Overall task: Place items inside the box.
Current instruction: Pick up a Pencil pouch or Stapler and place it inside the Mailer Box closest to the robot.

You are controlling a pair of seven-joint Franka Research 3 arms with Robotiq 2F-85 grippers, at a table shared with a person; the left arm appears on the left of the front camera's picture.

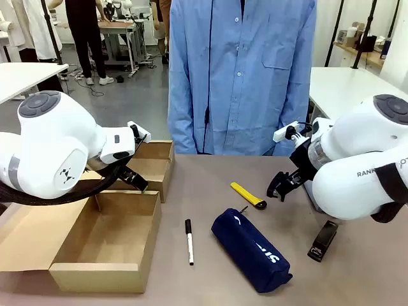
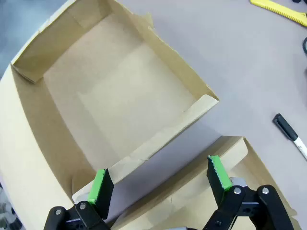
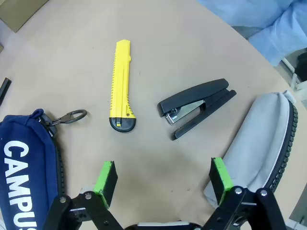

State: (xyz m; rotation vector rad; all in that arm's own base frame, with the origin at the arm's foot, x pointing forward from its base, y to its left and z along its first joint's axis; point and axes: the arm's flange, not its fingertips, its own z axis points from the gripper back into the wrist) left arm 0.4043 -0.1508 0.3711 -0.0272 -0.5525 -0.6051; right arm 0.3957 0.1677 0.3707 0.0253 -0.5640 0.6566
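Note:
The large shallow box (image 1: 108,239) stands open at the front left, its lid flap (image 1: 25,236) folded out to the left. My left gripper (image 1: 135,180) hangs open and empty over that box's far rim (image 2: 232,149). On the table lie a white marker (image 1: 189,241), the navy "CAMPUS" pouch (image 1: 252,250), a yellow cutter (image 1: 247,194) and a black stapler (image 1: 323,241). My right gripper (image 1: 280,185) hovers open above the table, with the cutter (image 3: 120,86) and a black stapler (image 3: 196,108) just ahead of its fingers and the pouch (image 3: 24,167) to one side.
The smaller, narrower cardboard box (image 1: 153,162) stands open right behind the large one, its inside (image 2: 120,96) bare. A grey zip pouch (image 3: 259,143) lies beside my right gripper. A person in a blue shirt (image 1: 242,70) stands at the far edge.

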